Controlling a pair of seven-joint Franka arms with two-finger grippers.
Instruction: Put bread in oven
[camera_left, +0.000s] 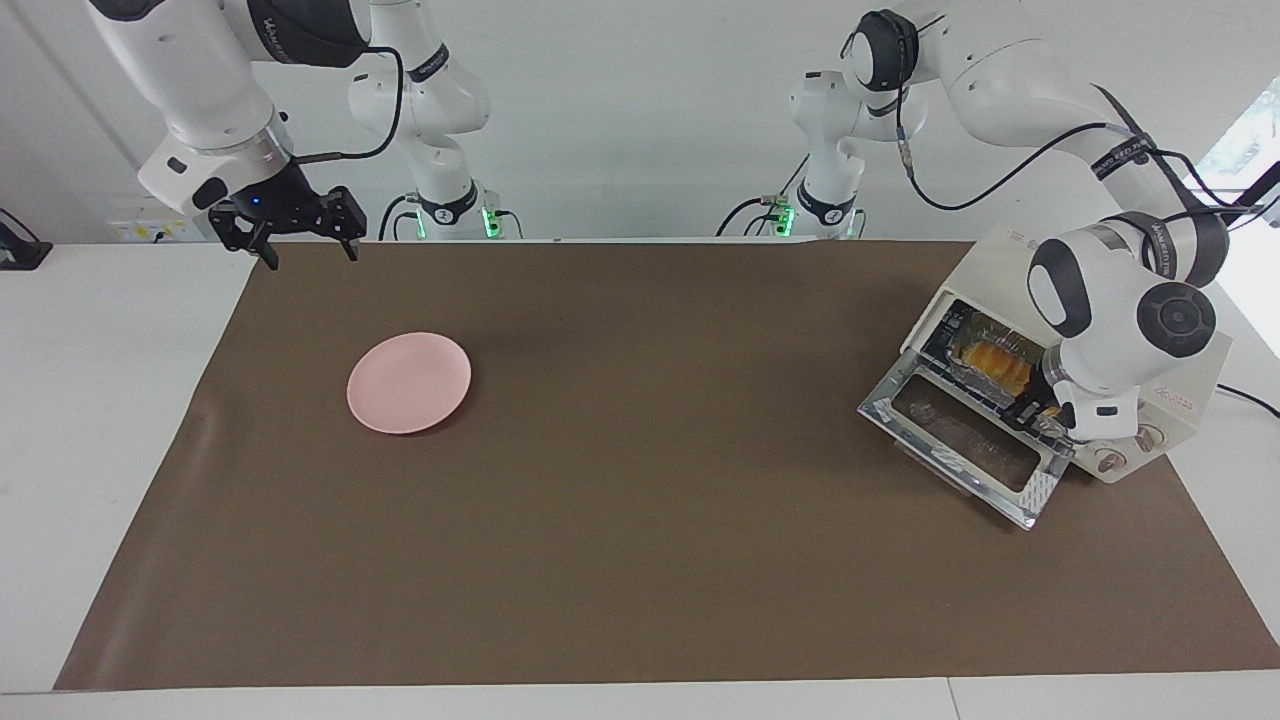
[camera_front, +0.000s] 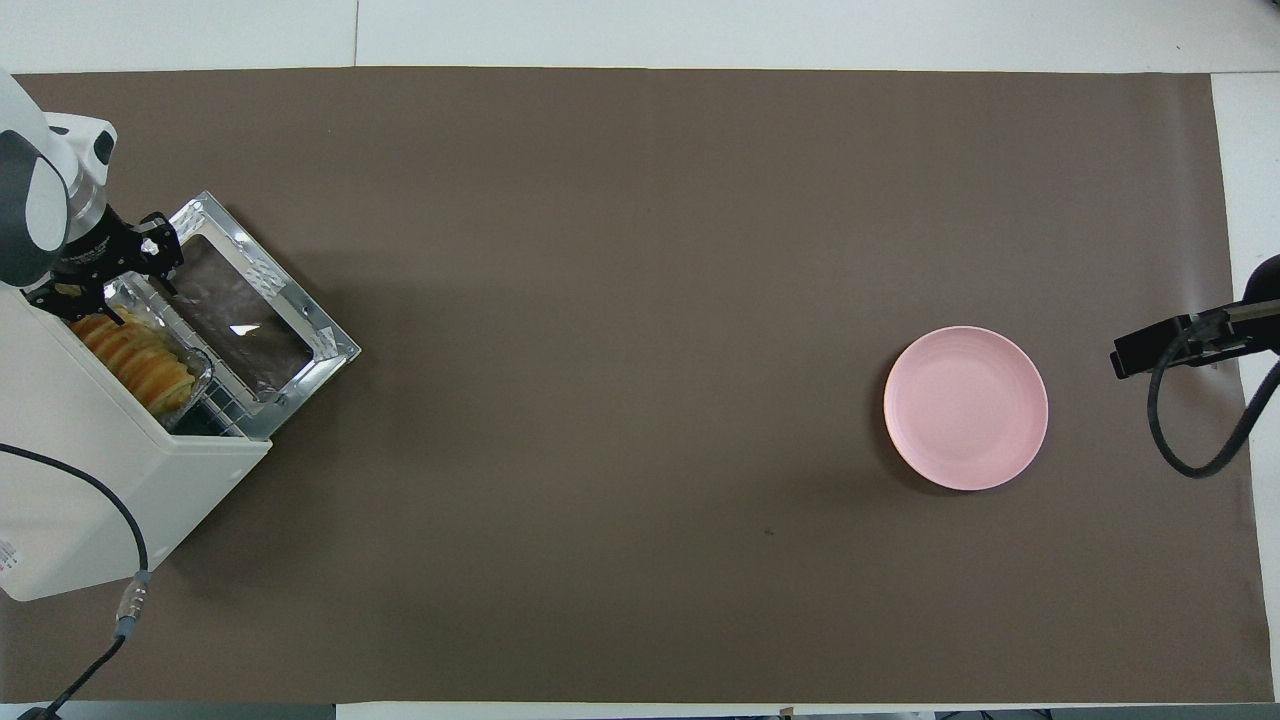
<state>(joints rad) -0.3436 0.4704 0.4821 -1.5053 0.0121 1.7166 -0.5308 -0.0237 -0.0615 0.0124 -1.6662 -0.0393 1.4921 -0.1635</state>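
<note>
The cream-white oven (camera_left: 1180, 385) stands at the left arm's end of the table with its glass door (camera_left: 955, 440) dropped open. The golden ridged bread (camera_left: 992, 366) lies in a silver foil tray (camera_left: 965, 378) on the rack inside the oven. It also shows in the overhead view (camera_front: 135, 360), just inside the oven's (camera_front: 100, 480) mouth. My left gripper (camera_left: 1047, 413) is at the oven's mouth, at the end of the tray toward the knobs, above the door's hinge edge (camera_front: 115, 285). My right gripper (camera_left: 308, 248) is open and empty, waiting in the air over the mat's edge at the right arm's end.
A round pink plate (camera_left: 409, 383) lies empty on the brown mat (camera_left: 640, 560) toward the right arm's end (camera_front: 965, 407). The oven's cable (camera_front: 110, 520) runs off the table at the left arm's end.
</note>
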